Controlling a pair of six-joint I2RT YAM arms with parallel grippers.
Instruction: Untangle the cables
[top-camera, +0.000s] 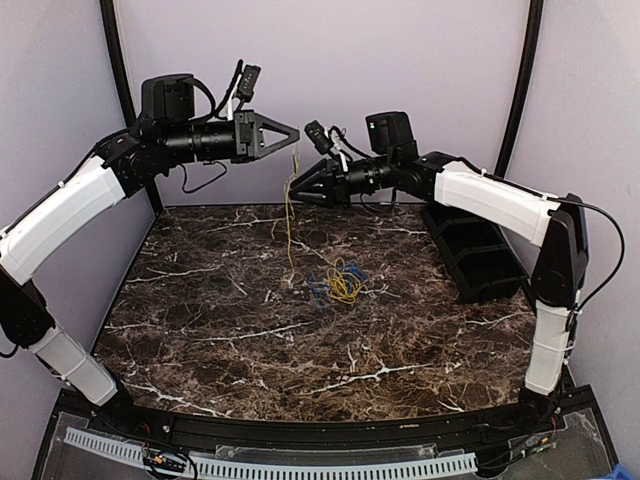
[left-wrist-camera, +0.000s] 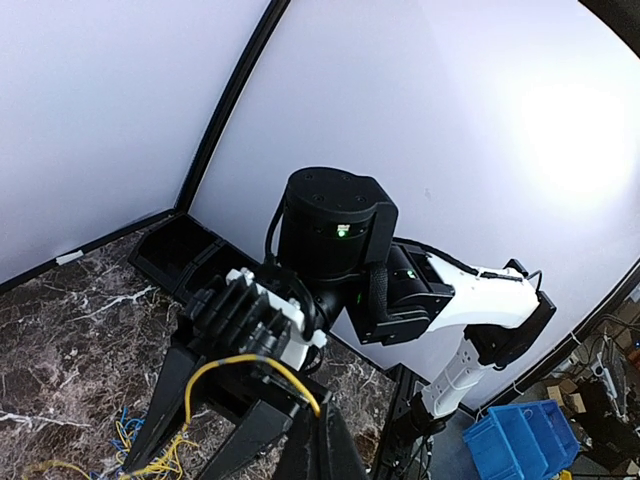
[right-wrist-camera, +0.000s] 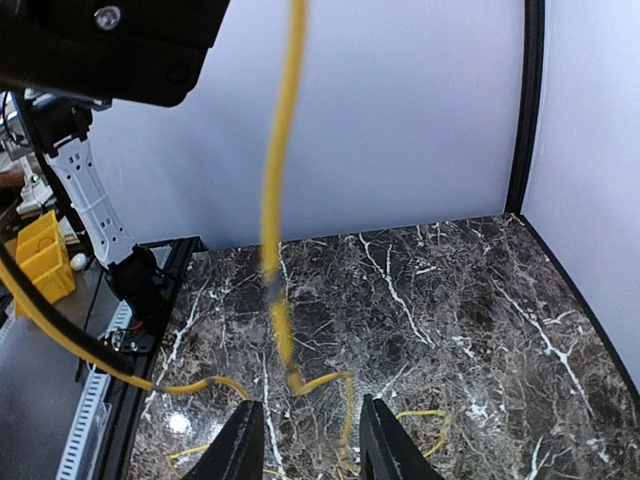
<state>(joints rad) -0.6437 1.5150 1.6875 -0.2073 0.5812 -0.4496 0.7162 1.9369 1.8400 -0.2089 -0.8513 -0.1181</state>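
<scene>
Where left jaws pinch, yellow cable (top-camera: 290, 215) — dangling

We list a dark marble-patterned table (top-camera: 200, 330) with white veining. At its far right stands a black compartmented tray (top-camera: 480, 255). Pale lilac walls (top-camera: 400, 60) close the far side and both flanks, with black poles (top-camera: 122, 80) at the far corners. Along the near edge runs a white slotted strip (top-camera: 300, 466). Off the table we note two bins: a blue bin (left-wrist-camera: 512, 440) and a yellow bin (right-wrist-camera: 38, 258).

L tool (top-camera: 296, 132) pinches yellow cable (top-camera: 290, 225) dangling to tbl (top-camera: 200, 320), R tool (top-camera: 293, 190) spread beside it, cable pile (top-camera: 340, 283) nearby.
</scene>
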